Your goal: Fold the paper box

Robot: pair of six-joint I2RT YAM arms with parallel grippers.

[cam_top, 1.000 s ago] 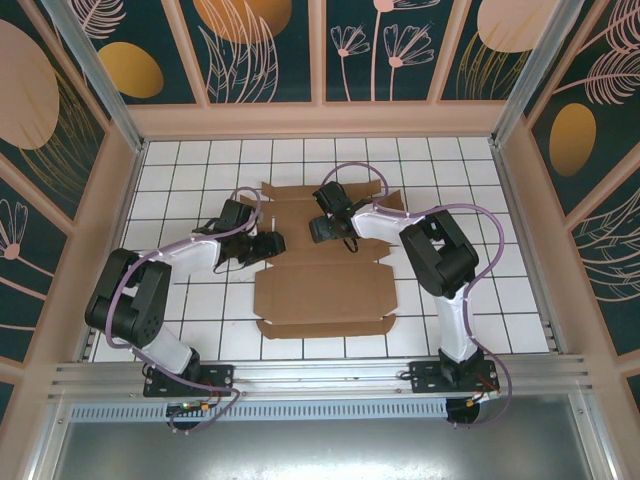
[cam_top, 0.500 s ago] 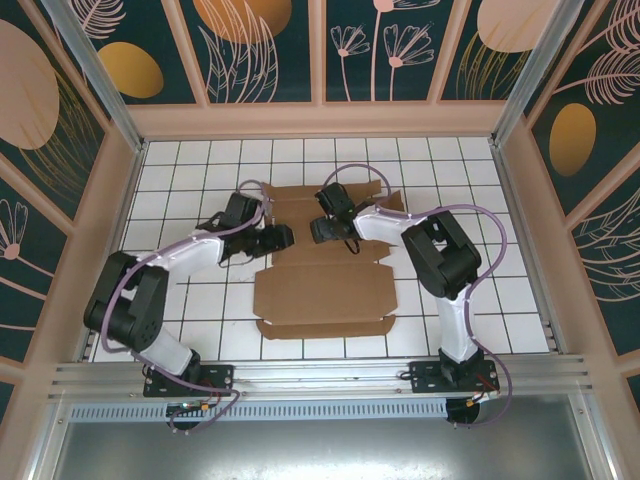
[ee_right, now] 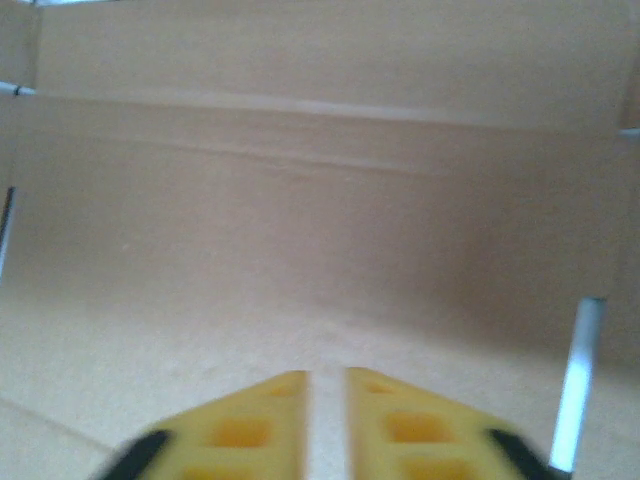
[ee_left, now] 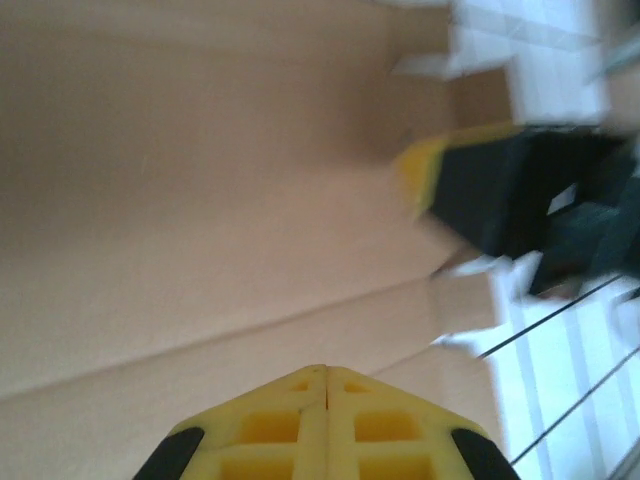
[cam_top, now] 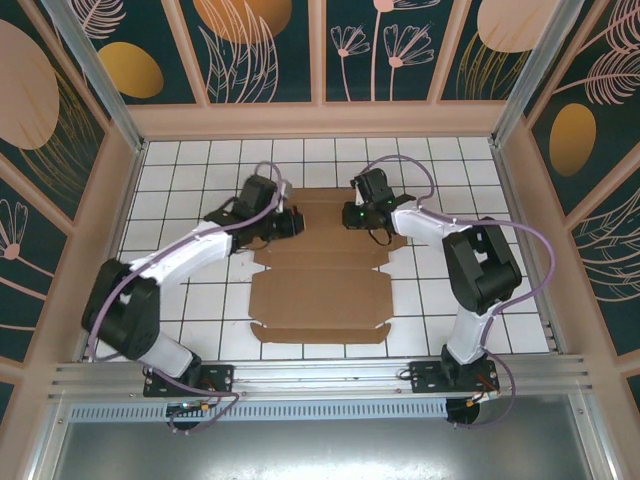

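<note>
The paper box (cam_top: 320,295) is a flat brown die-cut cardboard sheet lying on the white tiled floor, its near panels bare and its far panels under both wrists. My left gripper (cam_top: 296,223) is at the sheet's far left part. In the left wrist view its yellow fingers (ee_left: 327,369) are pressed together, nearly shut, well above the floor. My right gripper (cam_top: 350,215) faces it from the right over the far panel. In its own view the right gripper (ee_right: 327,376) is shut to a thin slit over the cardboard (ee_right: 320,200). The right gripper (ee_left: 500,185) also appears blurred in the left wrist view.
The tiled floor (cam_top: 180,190) is ringed by a low tan wall (cam_top: 320,120) with patterned panels behind. An aluminium rail (cam_top: 320,378) runs along the near edge, where both arm bases are bolted.
Both grippers have shut from open. The left gripper moved right and farther back onto the sheet. The right wrist swung to the right. The sheet shifted slightly toward the near edge.
</note>
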